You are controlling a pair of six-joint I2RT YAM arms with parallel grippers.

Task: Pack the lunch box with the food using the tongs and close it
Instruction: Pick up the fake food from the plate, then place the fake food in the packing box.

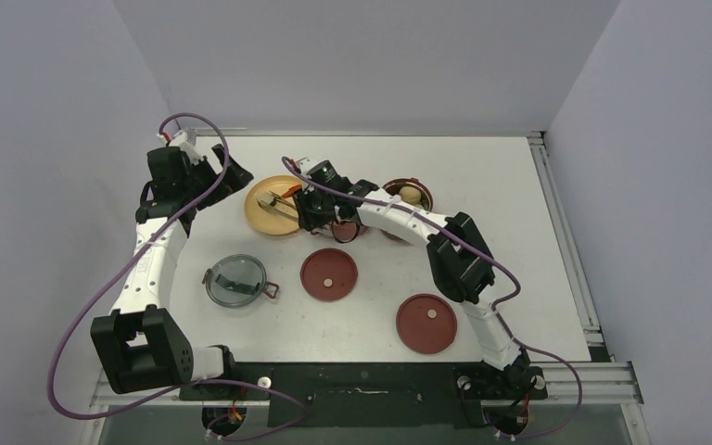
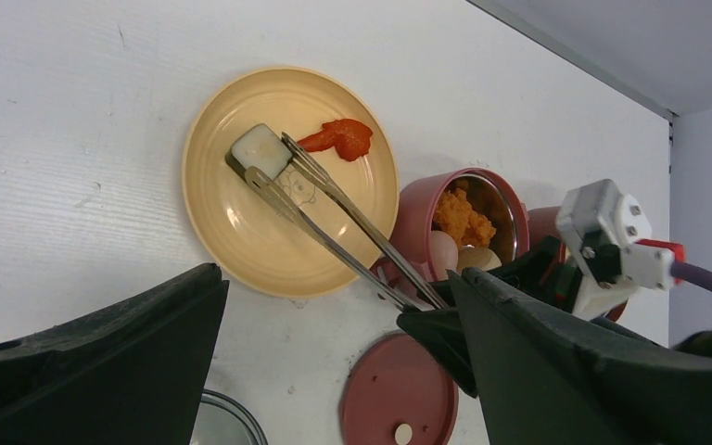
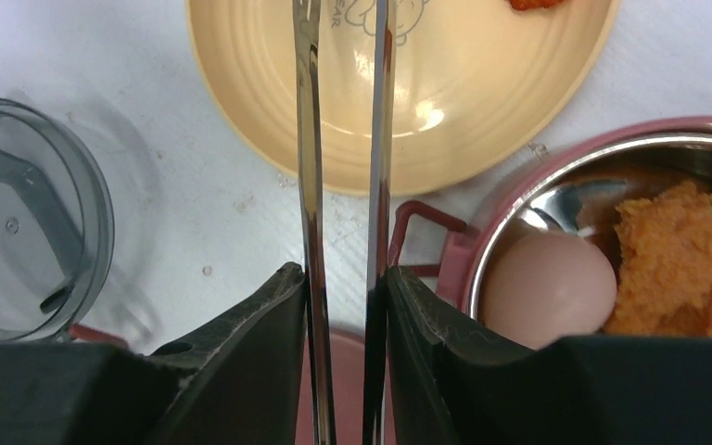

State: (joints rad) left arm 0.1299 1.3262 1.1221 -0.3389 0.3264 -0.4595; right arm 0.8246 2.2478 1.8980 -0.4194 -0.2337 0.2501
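**A:** Jaws on the right gripper [image 3: 343,278] pinch both arms of the long silver metal tongs [image 3: 308,139]; those of the left gripper [image 2: 334,278] gape wide, empty.

**B:** What might fail?

**A:** Round yellow plate [image 2: 232,232] is upper left in the left wrist view, with the maroon steel-lined container [image 2: 414,213] just beside it, centre right. Tong tips straddle a whitish food block [image 2: 261,150] on the plate. With too weak a squeeze, it likely slips before clearing the rim.

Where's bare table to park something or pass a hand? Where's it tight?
Bare: the table between the right container and the right rail; also the near strip bordered by the grey lid, centre maroon lid, right maroon lid and black mounting bar. Crowded: plate, tongs and filled container bunch under the right arm.
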